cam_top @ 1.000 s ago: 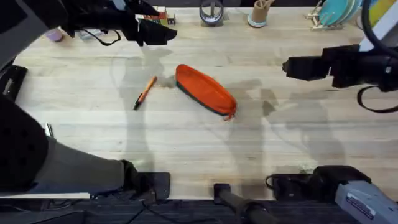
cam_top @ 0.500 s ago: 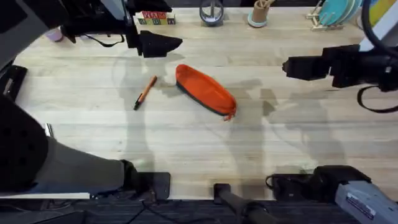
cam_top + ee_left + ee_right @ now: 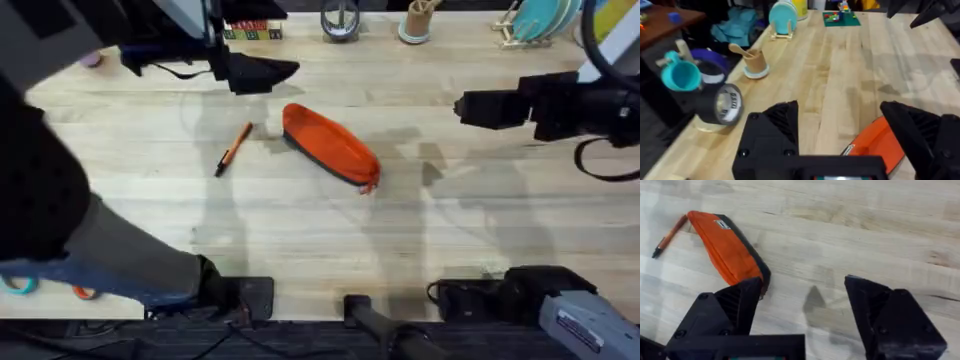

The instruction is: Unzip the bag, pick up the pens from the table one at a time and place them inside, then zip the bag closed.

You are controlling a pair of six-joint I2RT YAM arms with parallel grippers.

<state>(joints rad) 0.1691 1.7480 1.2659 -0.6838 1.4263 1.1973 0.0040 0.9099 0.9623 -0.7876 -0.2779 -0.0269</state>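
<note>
Overhead: bag [image 3: 330,145] between both tools

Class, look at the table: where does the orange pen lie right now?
In the overhead view the pen lies on the table, left of centre, just off the bag's far-left end, untouched by either gripper.

My left gripper [image 3: 285,72] slides a bit more along the far edge of the table [image 3: 300,240], toward its middle.
</note>
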